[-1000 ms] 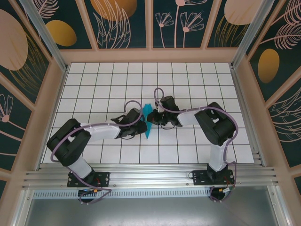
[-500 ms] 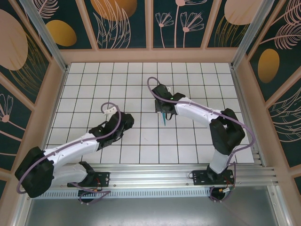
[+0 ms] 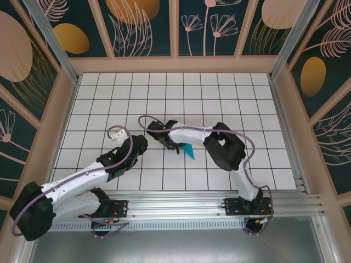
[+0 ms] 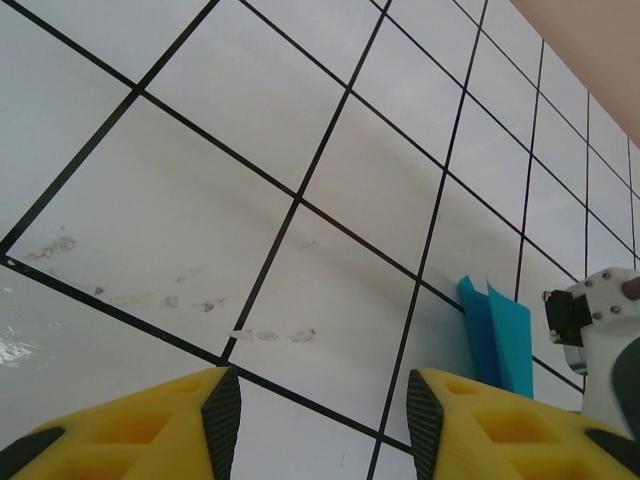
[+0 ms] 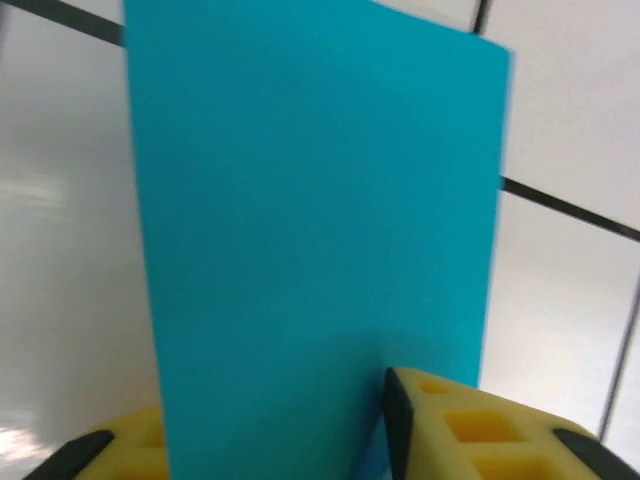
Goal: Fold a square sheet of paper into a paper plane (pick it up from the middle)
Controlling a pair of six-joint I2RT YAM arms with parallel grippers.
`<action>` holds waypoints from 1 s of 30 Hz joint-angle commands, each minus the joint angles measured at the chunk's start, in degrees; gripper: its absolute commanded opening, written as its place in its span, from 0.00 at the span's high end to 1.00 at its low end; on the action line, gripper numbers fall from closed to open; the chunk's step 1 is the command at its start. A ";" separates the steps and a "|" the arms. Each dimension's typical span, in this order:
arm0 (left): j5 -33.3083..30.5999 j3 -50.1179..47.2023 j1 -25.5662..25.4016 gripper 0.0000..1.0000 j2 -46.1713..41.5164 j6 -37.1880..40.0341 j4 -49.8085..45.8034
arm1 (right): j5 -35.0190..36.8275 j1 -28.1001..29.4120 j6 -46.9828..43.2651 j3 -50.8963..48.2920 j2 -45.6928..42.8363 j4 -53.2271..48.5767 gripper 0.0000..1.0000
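Left fingers [image 3: 139, 143] stood wide and empty over the white tiled surface [image 3: 230, 93]. The small folded teal-blue paper sheet [image 3: 188, 151] sat at their 3 o'clock, beyond the right fingers [image 3: 171, 144], which were right at its 10 o'clock end. Right fingers were parted with the paper across their gap in the wrist view, so probably unclamped. The paper's long axis ran roughly 10-to-4. The right arm was nearer for any regrasp.
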 commanded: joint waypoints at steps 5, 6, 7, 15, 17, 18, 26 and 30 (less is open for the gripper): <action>-0.06 -0.83 -0.13 0.48 -0.64 0.12 -0.33 | -18.87 -0.34 -0.14 -8.14 -13.83 14.49 0.29; 0.62 -0.65 -0.11 0.48 -0.17 0.45 0.18 | -21.65 -1.05 0.42 -11.72 -17.57 18.52 0.26; 1.28 -0.57 -0.13 0.48 0.39 0.79 0.73 | -25.05 -2.31 1.11 -15.63 -21.19 22.89 0.23; 11.99 2.69 -0.12 0.48 9.68 5.36 8.44 | -51.77 -17.97 4.99 -41.60 -38.11 47.36 0.69; 15.83 4.38 -0.09 0.49 13.47 6.09 10.05 | -57.30 -20.51 4.10 -44.32 -37.84 49.59 0.81; 17.70 5.27 -0.13 0.49 15.54 6.31 10.84 | -58.93 -21.54 3.90 -45.07 -37.21 49.63 0.86; 27.53 9.78 -0.12 0.53 27.11 5.28 14.80 | -63.29 -24.57 1.82 -46.99 -32.15 51.85 0.97; 28.83 10.05 -0.09 0.52 28.93 4.23 16.46 | -63.49 -26.46 1.03 -47.11 -29.50 52.93 0.97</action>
